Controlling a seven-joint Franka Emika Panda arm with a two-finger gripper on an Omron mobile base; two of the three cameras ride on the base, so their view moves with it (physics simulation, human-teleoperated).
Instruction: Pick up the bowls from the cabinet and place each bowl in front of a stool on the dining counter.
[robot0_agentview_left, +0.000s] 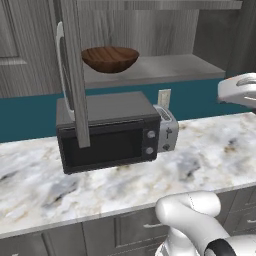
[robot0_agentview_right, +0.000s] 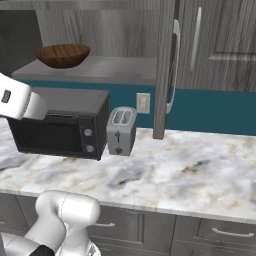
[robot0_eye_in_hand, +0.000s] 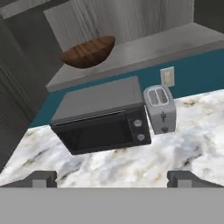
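My pincer (robot0_eye_in_hand: 112, 177) is spread wide and empty. I should rise over the microwave (robot0_eye_in_hand: 103, 118) and approach the wooden bowl (robot0_eye_in_hand: 87, 52) on the cabinet shelf (robot0_eye_in_hand: 175, 43) rim-first.

A brown wooden bowl (robot0_agentview_right: 63, 55) sits on the open cabinet's shelf (robot0_agentview_right: 107, 70) above the microwave (robot0_agentview_right: 62, 122).
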